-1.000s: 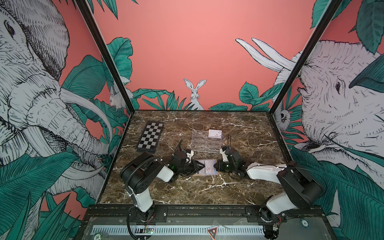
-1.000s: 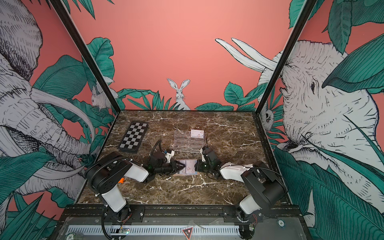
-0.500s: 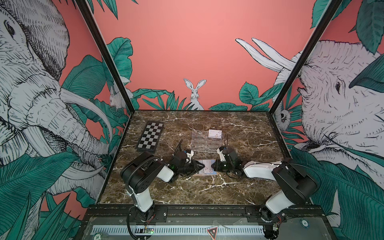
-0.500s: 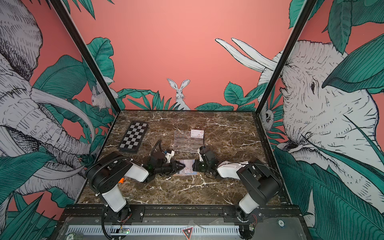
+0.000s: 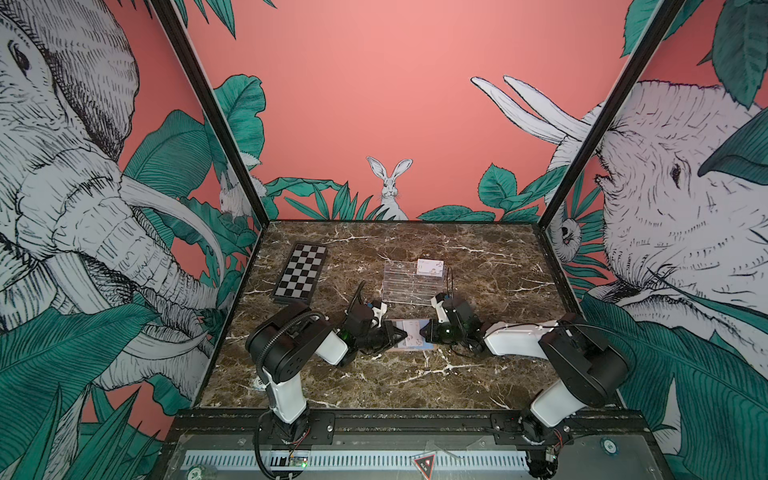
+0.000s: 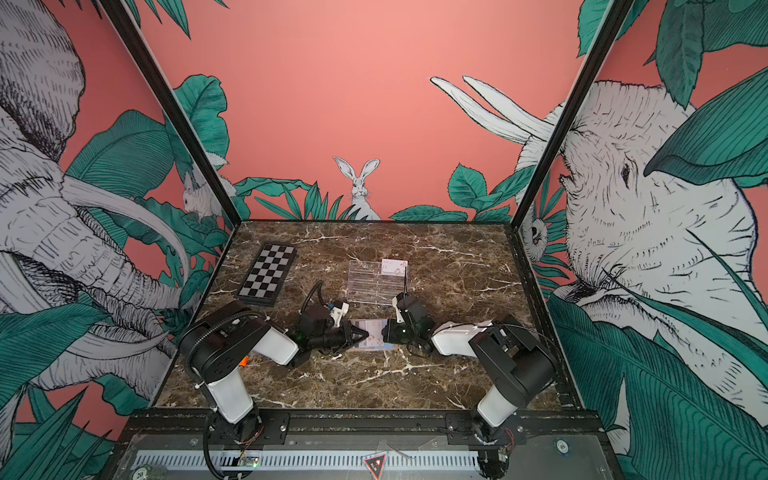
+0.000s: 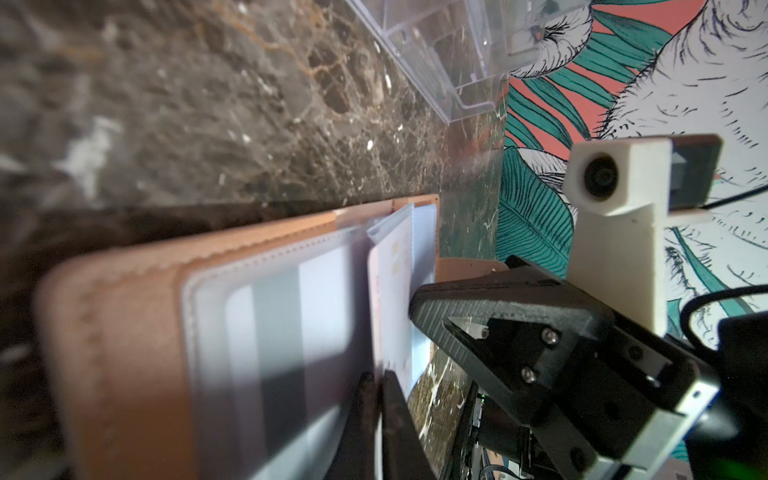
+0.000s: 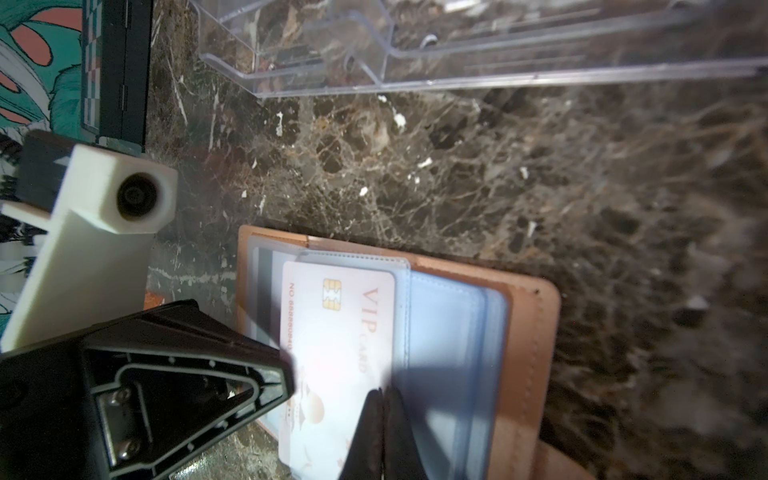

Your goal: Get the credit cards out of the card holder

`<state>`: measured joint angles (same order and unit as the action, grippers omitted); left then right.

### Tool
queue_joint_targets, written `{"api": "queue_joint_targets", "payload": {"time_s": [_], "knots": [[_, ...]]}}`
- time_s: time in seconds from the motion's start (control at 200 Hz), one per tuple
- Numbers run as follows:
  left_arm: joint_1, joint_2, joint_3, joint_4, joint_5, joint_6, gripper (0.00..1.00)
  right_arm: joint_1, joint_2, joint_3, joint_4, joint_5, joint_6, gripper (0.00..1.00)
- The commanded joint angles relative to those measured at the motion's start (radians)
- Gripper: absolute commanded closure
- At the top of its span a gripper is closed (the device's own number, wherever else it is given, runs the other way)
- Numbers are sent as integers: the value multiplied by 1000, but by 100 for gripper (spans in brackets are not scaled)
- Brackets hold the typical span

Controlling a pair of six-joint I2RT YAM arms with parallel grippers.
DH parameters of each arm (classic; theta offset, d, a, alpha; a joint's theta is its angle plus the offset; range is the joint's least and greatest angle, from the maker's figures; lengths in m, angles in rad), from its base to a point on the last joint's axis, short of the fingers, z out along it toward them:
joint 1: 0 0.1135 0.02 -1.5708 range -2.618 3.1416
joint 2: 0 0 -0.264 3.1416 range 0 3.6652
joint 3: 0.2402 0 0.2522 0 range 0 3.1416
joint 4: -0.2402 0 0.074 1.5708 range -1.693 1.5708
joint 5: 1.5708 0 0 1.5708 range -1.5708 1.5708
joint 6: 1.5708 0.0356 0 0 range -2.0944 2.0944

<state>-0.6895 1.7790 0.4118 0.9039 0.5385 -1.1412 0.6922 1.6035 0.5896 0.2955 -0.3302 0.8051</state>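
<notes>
Open card holder (image 8: 532, 332) flat near tabletop middle, just in front of clear rack (image 5: 409, 286). Pinching edge of whitish VIP card (image 8: 345, 332) with left gripper (image 7: 376, 376), card lying over holder's clear sleeves. Pressed together, tips at sleeve edge beside card: right gripper (image 8: 380, 392); gripping sleeve or only touching, cannot tell. Second card (image 5: 430, 267) upright in rack's back tier, right end.
</notes>
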Motion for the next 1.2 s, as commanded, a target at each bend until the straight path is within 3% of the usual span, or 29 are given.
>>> {"api": "queue_joint_targets", "payload": {"time_s": [0.0,0.36,0.72,0.915,0.98,1.195], "knots": [[-5,4,-23,38,-7,-8,96,9,28,-1,-24,14,-2,100],[-5,-5,-41,51,0,7,100,9,27,-4,-50,28,-6,100],[-5,-128,-37,-182,-43,97,100,9,37,3,-70,28,-13,100],[-5,-97,-31,-127,-23,83,100,9,35,0,-69,23,-15,100],[-4,-76,-36,-83,-20,60,85,9,34,0,-66,22,-15,100],[-5,-48,-27,-41,-20,34,70,9,47,3,-60,9,-18,100]]}}
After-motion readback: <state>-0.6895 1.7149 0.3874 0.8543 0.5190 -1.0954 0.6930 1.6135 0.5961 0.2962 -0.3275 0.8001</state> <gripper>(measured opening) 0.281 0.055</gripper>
